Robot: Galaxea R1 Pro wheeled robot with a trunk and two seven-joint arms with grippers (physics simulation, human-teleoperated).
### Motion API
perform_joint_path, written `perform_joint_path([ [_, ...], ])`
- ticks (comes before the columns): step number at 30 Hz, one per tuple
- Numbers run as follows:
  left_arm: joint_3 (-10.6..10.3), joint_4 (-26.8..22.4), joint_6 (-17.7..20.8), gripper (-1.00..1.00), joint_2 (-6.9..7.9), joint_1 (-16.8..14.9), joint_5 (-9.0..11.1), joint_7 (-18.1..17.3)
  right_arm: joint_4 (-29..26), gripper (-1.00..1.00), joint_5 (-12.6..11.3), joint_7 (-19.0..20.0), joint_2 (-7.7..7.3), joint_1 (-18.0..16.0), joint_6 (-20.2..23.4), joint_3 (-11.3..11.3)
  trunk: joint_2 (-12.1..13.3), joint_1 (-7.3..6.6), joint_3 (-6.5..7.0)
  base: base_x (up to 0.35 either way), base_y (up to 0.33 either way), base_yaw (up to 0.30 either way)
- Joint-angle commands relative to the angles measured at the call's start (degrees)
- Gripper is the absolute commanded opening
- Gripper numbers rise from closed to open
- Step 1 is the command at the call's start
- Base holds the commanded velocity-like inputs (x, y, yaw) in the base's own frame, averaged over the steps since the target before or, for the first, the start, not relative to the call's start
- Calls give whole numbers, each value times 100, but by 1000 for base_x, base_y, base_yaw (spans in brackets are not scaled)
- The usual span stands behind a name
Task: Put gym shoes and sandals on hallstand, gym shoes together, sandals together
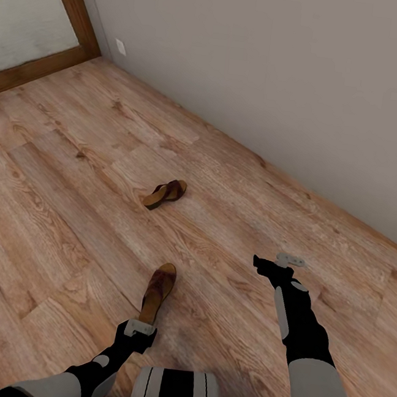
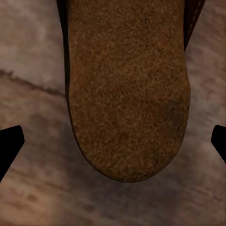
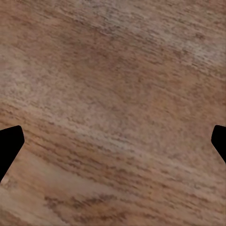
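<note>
Two dark brown sandals with tan insoles lie apart on the wood-plank corridor floor [image 1: 68, 208]. The far sandal [image 1: 165, 193] lies mid-floor. The near sandal [image 1: 158, 289] lies just ahead of my left gripper [image 1: 139, 329], which hovers over its heel end. In the left wrist view the sandal's tan heel [image 2: 127, 94] sits between the open left gripper's [image 2: 113, 146] fingertips [image 2: 9, 146], not gripped. My right gripper [image 1: 275, 263] hangs open over bare floor [image 3: 113, 94], to the right of the near sandal. The gym shoes and the hallstand are out of view.
A grey wall [image 1: 269, 65] runs diagonally along the right and far side. A wood-framed glass door [image 1: 33, 25] stands at the far left, with a white socket [image 1: 120, 46] beside it. My base [image 1: 176, 393] shows at the bottom edge.
</note>
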Motion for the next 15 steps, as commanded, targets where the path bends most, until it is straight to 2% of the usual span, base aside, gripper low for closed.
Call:
perform_joint_path([
  [1, -22, 9, -17, 100, 0, -4, 62, -36, -8, 100, 15, 1, 5, -2, 31, -10, -1, -1, -3, 3, 2, 0],
  [15, -22, 9, -17, 100, 0, -4, 58, -36, -10, 100, 15, 1, 5, -4, 31, -10, -1, -1, -3, 23, 0, 0],
])
